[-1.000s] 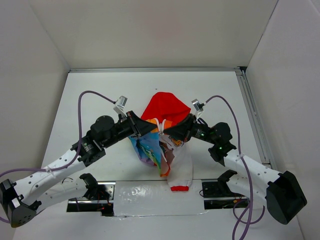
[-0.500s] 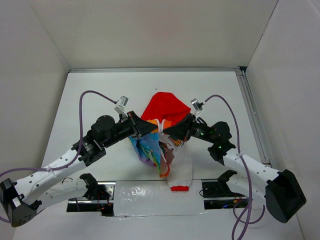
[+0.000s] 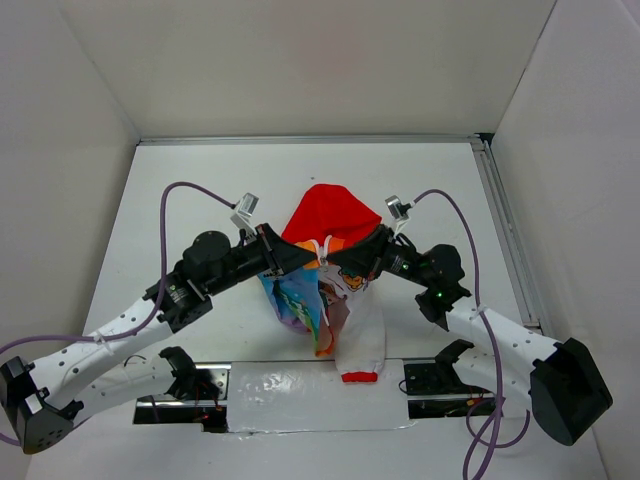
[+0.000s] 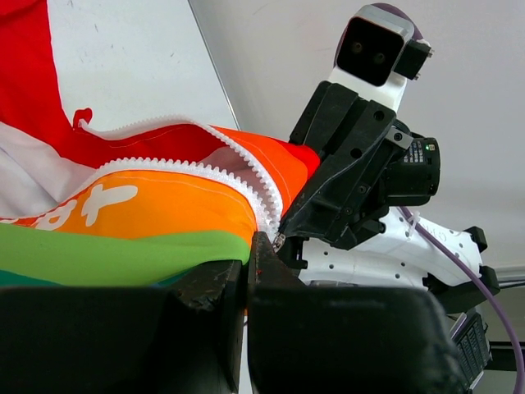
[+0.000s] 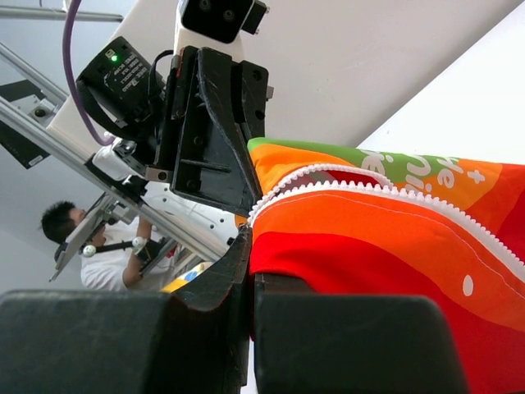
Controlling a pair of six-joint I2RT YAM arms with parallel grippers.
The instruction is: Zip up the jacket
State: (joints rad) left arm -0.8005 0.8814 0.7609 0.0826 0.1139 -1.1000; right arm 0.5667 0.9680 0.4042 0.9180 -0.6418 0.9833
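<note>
At the near edge, a shiny strip (image 3: 290,385) is lying across the table (image 3: 190,190) between the arm bases. Just beyond it the jacket (image 3: 355,330) is sitting bunched at the table's centre, with a white sleeve trailing toward 6 o'clock. The left gripper (image 3: 303,261) is reaching in from 9 o'clock, jaws clamped tight on the jacket's edge. The right gripper (image 3: 340,267) is doing likewise from 3 o'clock, each filling the other's wrist view. The zipper (image 4: 197,168) is gaping open between them. The red hood (image 3: 330,215) is lying toward 12 o'clock.
</note>
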